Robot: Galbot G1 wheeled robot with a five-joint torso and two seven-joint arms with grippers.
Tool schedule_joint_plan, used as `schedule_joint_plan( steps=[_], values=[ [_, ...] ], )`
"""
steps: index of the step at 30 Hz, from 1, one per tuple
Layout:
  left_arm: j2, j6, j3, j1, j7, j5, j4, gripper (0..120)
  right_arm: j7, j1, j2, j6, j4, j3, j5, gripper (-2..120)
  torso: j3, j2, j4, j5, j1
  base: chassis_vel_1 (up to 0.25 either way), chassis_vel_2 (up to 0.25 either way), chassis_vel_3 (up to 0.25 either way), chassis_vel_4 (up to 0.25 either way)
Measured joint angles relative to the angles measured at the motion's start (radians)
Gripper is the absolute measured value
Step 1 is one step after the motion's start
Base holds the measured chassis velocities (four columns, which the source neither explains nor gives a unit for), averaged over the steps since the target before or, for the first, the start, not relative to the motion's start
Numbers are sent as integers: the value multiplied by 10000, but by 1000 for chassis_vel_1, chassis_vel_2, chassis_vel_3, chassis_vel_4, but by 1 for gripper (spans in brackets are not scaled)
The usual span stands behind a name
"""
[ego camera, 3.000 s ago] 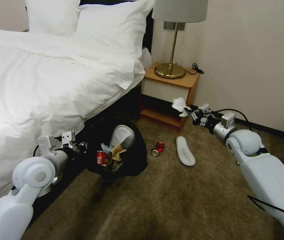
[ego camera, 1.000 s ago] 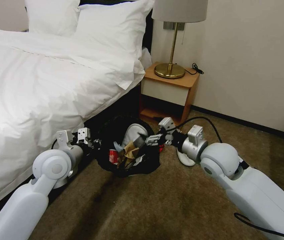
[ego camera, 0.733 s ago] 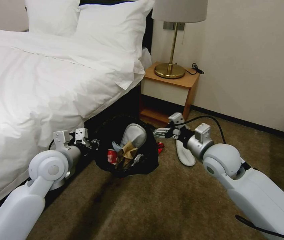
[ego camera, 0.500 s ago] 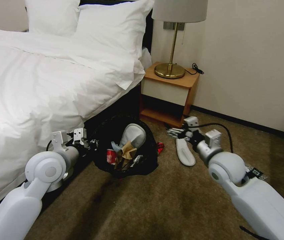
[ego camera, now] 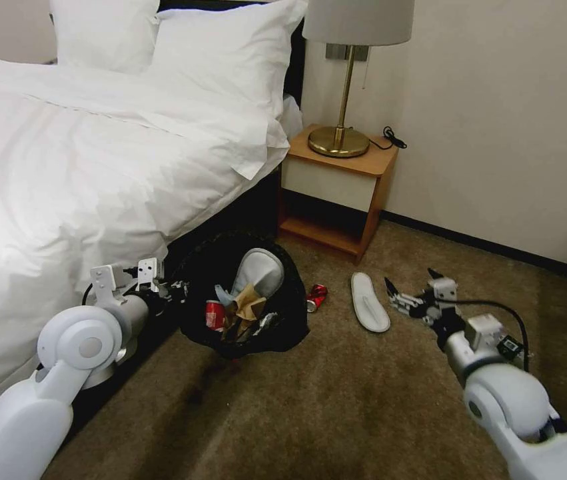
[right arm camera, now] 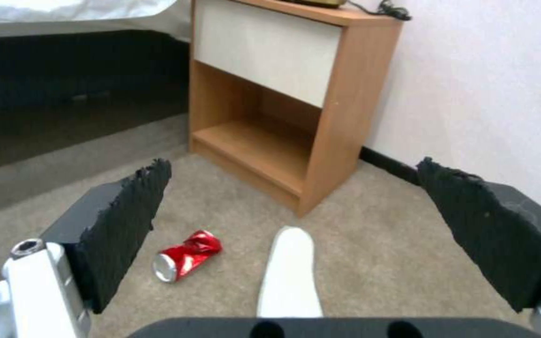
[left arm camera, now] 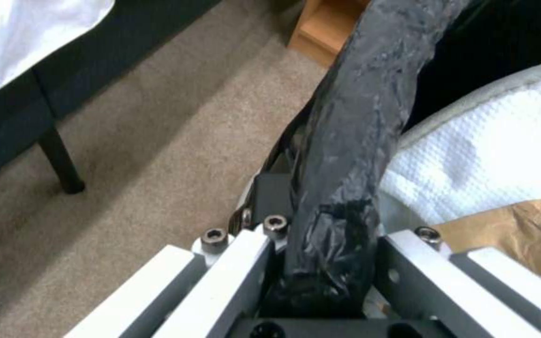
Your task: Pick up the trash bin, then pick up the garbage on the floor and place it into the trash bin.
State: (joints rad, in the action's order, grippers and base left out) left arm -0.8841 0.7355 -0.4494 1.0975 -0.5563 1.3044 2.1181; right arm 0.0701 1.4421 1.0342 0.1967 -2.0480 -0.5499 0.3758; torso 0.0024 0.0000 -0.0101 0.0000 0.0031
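Slipper (ego camera: 370,301) lies lengthwise, heel toward the nightstand (ego camera: 336,190).

Brown carpet floor (ego camera: 336,400) carried a white slipper (ego camera: 370,301) lying flat, right of a crushed red can (ego camera: 315,296) on its side, just apart. Wooden nightstand (ego camera: 336,187) stood at the far wall, brass lamp (ego camera: 340,137) on top.

No legible text or labels.
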Motion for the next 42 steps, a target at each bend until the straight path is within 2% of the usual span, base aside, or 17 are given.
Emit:
schedule_joint_plan(
  steps=[1,4,11,28,34,42],
  values=[
    [0,0,0,0,0,0,0,2,0,0,0,0,0,0,0,100,0,0,0,0,0,0,0,0,0],
    [87,0,-146,124,6,15,134,2,-59,604,847,-116,-290,-427,-392,100,-1,1,0,0,0,0,0,0,0],
    [198,0,-161,91,-110,-4,140,2,-75,927,1632,-149,-396,-891,-758,100,0,0,0,0,0,0,0,0,0],
    [320,0,-137,140,-281,-116,397,2,3,831,1785,-115,-522,-893,-809,100,1,0,3,0,-1,0,0,0,0],
    [315,0,-169,161,-305,-99,508,2,52,909,1793,-96,-575,-866,-883,100,1,0,2,-1,0,-84,-14,-8,-99],
    [322,0,-417,325,-307,-52,691,2,75,1034,1805,-86,-608,-821,-987,100,1,0,-3,1,0,-96,-17,-24,-90]
  ],
)
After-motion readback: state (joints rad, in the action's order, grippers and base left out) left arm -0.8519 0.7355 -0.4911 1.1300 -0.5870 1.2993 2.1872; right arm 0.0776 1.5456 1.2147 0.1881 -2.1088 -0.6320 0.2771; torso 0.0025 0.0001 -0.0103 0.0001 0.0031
